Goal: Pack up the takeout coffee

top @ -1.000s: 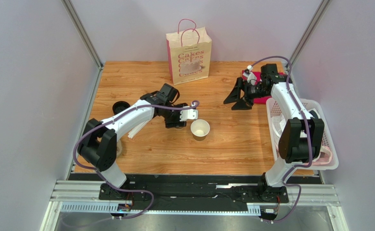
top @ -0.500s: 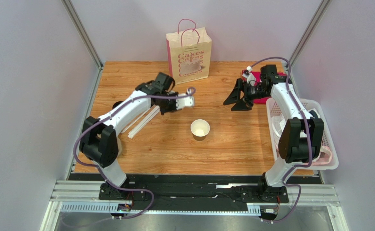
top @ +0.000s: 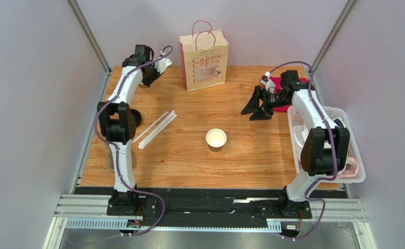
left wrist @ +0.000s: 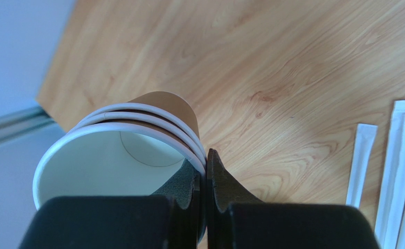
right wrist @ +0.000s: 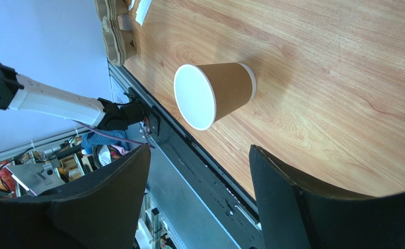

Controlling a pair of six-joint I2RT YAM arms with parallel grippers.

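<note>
One brown paper cup [top: 216, 139], white inside and with no lid on it, stands alone and upright mid-table; the right wrist view shows this cup [right wrist: 215, 93] too. My left gripper [left wrist: 204, 166] is shut on the rim of a stack of three nested brown cups [left wrist: 137, 129], one finger inside and one outside. In the top view the left gripper [top: 150, 78] is raised over the far-left corner of the table. My right gripper [top: 256, 106] hangs open above the right rear of the table, the right gripper [right wrist: 199, 150] holding nothing.
A cream paper bag [top: 203, 57] with pink handles stands at the back centre. Wrapped straws [top: 156, 128] lie left of the lone cup. A white basket [top: 345, 150] sits at the right edge, and a beige pulp carrier [right wrist: 113, 31] at the near left.
My left arm has swung from beside the lone cup to the far-left corner, and its jaws have gone shut. The right arm and the lone cup have stayed put.
</note>
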